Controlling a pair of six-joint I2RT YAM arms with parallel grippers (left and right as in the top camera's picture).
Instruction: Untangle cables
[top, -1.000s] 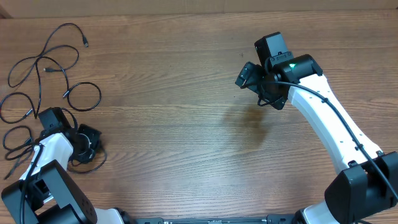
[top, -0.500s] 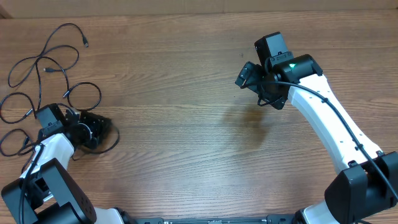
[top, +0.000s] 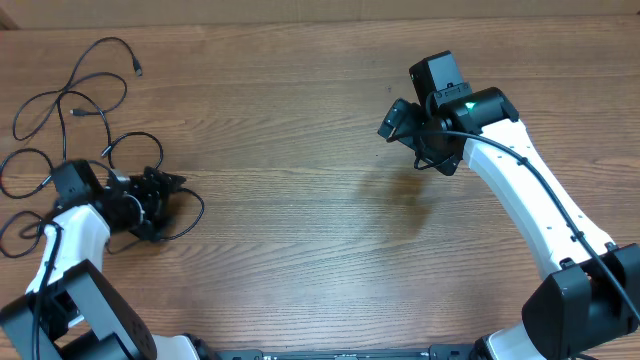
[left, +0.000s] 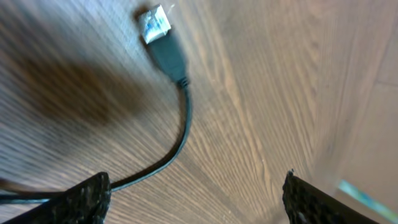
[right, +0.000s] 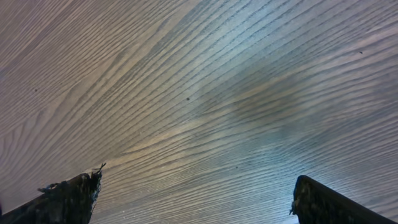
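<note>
Several thin black cables (top: 76, 110) lie as loose curly strands at the far left of the wooden table (top: 300, 200), seen whole only from overhead. One strand curves around the near side of the left gripper (top: 160, 205), which sits low over the table's left edge, just beside the loops. The left wrist view adds detail the overhead lacks: a single cord (left: 180, 124) ending in a plug (left: 155, 25) with a bright metal tip lies on the wood, running from upper left down toward the lower left finger (left: 87, 199). The left gripper (left: 193, 205) has its jaws spread wide, nothing clamped between them. The frame is blurred, so contact between cord and finger is uncertain; probably just beside. The right gripper (top: 415, 100) hangs over the upper right of the table, well apart from every cable. Its wrist view shows only bare wood grain and a soft shadow between the two fingertips; the right gripper (right: 199, 199) is likewise spread wide and holds nothing. Overhead gives the gap between the arms; neither wrist view shows the other arm.
</note>
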